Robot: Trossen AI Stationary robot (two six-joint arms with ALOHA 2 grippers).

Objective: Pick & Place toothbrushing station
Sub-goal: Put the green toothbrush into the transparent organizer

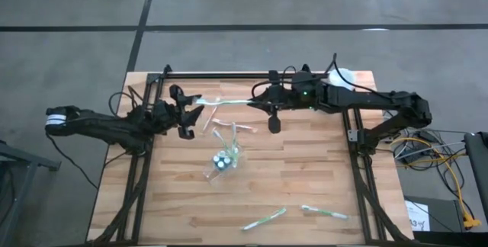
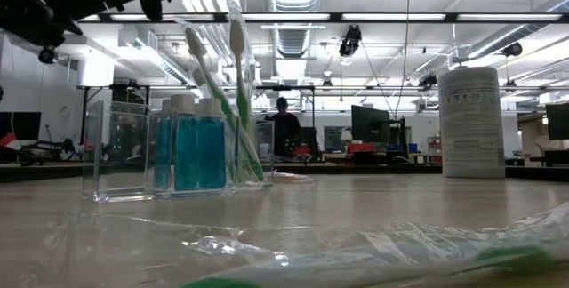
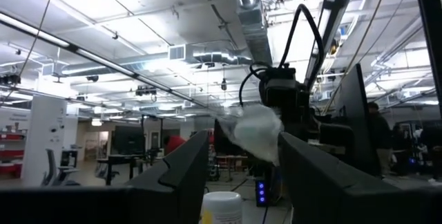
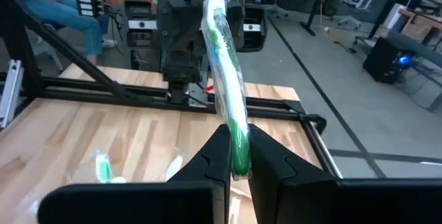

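Wooden planks made up the tabletop (image 1: 305, 171), with a big workshop behind. Near its 12 o'clock edge the right hand (image 4: 233, 156) pinched a wrapped green toothbrush (image 4: 226, 79) held in the air between both arms; the left hand (image 1: 191, 110), fingers spread around the wrapper's far end, looked ready to pull it off. At center a clear organizer (image 2: 178, 150) already held blue bottles (image 2: 197, 150) and upright toothbrushes (image 2: 238, 75). Two wrapped brushes (image 1: 265, 218) lay toward 6 o'clock, so the job seemed about half done.
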